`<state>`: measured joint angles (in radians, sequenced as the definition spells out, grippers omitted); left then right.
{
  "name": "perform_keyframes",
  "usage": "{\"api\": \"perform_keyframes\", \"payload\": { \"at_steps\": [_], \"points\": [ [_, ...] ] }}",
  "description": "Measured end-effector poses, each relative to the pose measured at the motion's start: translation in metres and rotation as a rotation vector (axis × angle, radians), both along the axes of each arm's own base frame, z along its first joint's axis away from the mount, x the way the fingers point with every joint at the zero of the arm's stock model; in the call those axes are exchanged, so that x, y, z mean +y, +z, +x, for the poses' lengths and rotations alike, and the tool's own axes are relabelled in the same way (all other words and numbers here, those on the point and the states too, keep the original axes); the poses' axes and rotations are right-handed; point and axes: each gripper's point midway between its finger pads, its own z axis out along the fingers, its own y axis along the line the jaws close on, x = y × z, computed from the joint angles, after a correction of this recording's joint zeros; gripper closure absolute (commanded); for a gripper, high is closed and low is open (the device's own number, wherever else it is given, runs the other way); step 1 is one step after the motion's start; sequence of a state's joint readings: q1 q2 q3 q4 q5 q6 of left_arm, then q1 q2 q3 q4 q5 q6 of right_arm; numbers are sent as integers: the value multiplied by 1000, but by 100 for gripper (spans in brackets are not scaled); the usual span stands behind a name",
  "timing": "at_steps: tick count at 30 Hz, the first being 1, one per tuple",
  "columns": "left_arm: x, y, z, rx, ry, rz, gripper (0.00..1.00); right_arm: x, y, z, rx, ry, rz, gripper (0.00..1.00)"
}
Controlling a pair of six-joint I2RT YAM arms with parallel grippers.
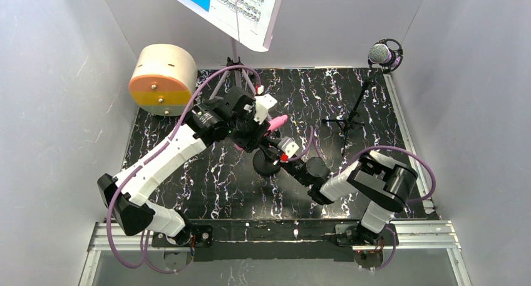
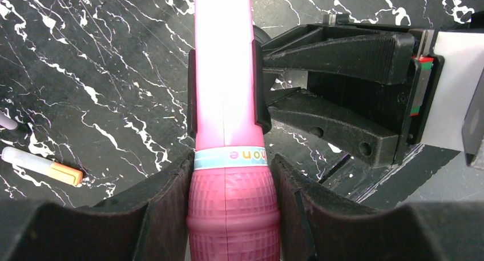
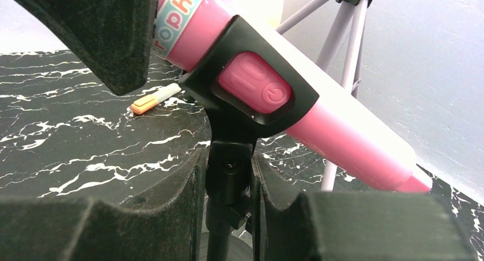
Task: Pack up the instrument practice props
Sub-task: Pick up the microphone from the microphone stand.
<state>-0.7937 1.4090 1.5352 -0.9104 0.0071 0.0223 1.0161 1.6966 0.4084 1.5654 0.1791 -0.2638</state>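
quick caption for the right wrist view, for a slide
Right gripper jaws closed on the black clip stand holding the pink handheld microphone

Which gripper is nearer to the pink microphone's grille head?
Left. The left gripper clamps the pink microphone's grille head itself; the right gripper clamps the black stand stem below the clip.
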Motion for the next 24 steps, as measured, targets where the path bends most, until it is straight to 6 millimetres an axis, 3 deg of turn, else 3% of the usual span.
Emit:
{"api": "perform_keyframes", "payload": {
  "at_steps": [24],
  "points": [
    [17, 12, -12, -43, 18, -19, 100, 1, -4, 0, -1, 63, -9, 99]
  ]
}}
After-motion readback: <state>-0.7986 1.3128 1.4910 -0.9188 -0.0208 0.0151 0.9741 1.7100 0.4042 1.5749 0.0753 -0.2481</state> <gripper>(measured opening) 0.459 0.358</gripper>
